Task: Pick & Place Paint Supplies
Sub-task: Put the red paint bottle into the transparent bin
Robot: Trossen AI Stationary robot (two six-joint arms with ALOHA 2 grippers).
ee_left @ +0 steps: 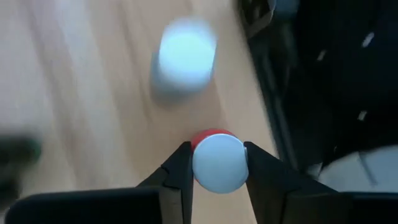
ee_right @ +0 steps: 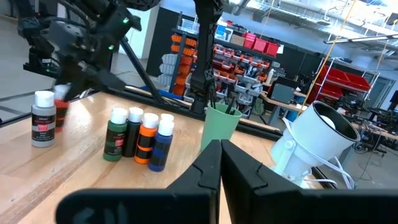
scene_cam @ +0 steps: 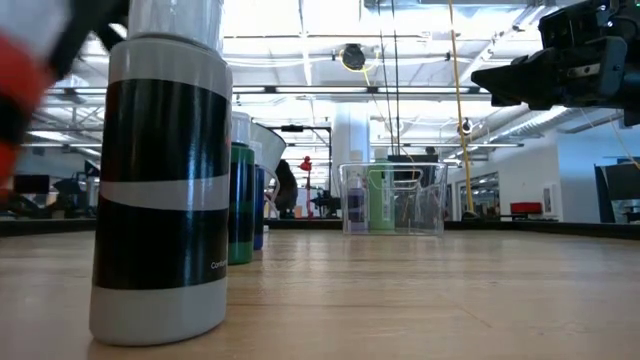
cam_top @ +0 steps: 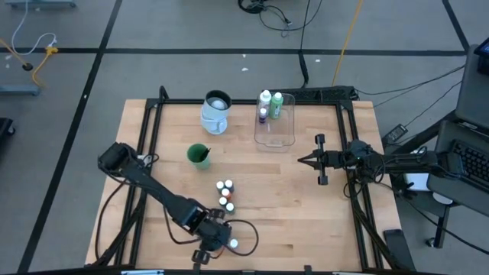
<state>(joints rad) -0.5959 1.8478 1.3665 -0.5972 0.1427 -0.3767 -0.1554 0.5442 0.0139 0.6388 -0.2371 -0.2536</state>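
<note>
- The left gripper (ee_left: 217, 165) was positioned at the near edge of the worktop (cam_top: 306, 206), left of centre, pointing down.
- Its two fingers (ee_left: 180, 168) stood narrow, one on each side of the white cap of a red paint bottle (ee_left: 217, 163), touching or almost touching it.
- A grey paint bottle (ee_left: 185, 56) with a white cap stood just beside the red one, apart from the gripper.
- A cluster of small paint bottles (cam_top: 225, 195) (green, black, orange and blue) stood together near the middle of the worktop, toward the near edge.
- The clear tray (cam_top: 276, 131) sat near the far edge, right of centre. At its far end it held a tall white bottle (cam_top: 265, 99), a tall green bottle (cam_top: 276, 102) and a small purple bottle (cam_top: 263, 114).
- A green cup (cam_top: 198, 155) holding dark-handled brushes stood left of centre.
- A white pitcher (cam_top: 216, 111) stood near the far edge, left of the tray.
- The right gripper (cam_top: 302, 160) hung above the right side of the worktop with its fingers pressed together, holding nothing.
</note>
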